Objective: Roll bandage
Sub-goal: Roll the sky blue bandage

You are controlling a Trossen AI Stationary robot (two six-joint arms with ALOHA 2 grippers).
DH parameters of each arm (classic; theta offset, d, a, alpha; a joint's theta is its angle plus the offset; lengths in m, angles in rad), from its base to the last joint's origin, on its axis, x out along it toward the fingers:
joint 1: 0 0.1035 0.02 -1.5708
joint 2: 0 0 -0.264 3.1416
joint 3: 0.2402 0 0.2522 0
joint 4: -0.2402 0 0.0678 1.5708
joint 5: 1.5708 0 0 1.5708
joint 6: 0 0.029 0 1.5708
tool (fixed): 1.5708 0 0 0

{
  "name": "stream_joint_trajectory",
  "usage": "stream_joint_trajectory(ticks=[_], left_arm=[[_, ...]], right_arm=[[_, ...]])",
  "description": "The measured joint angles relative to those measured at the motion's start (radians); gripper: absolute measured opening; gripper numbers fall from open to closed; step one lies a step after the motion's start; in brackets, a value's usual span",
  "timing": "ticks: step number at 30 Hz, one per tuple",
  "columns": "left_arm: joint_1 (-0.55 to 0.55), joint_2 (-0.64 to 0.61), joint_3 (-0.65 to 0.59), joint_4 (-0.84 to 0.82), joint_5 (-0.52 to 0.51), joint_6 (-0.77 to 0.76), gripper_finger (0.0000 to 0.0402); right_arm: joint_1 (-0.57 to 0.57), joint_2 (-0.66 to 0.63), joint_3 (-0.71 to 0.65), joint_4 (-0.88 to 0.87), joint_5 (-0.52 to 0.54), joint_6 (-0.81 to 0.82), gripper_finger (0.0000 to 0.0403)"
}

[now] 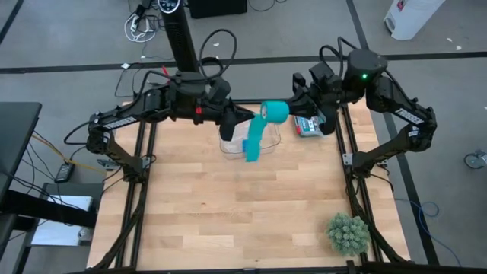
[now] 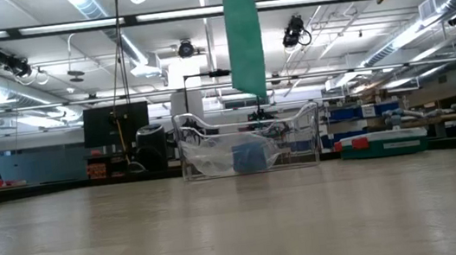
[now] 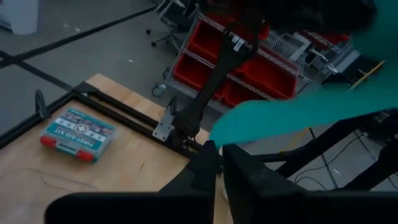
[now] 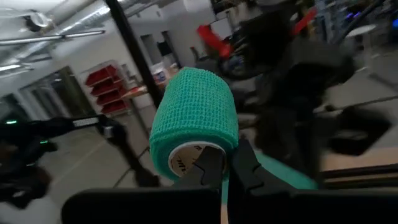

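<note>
You're mid-wind: up over the far side of the wooden surface [image 1: 228, 198], the right end effector [image 4: 225, 167] is clamped on the bandage [image 1: 268, 122] roll's core, the left end effector [image 3: 219, 163] looks nearly closed by its hanging tail, so next feed that tail on evenly.

Bandage [image 1: 268, 120]: teal-green, mostly wound into a thick roll, held aloft above table's far middle; loose tail hangs straight down
</note>
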Motion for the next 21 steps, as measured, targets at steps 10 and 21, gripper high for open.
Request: stream_joint_trajectory(ticks=[10, 21], left_arm=[[0.0, -0.002, 0.002, 0.024, 0.033, 0.019, 0.0066], [-0.024, -0.006, 0.116, 0.022, 0.043, 0.148, 0.0066]], right_arm=[[0.045, 0.0, 0.001, -0.084, -0.051, 0.143, 0.0], [0.039, 0.003, 0.001, -0.129, -0.174, 0.259, 0.0]])
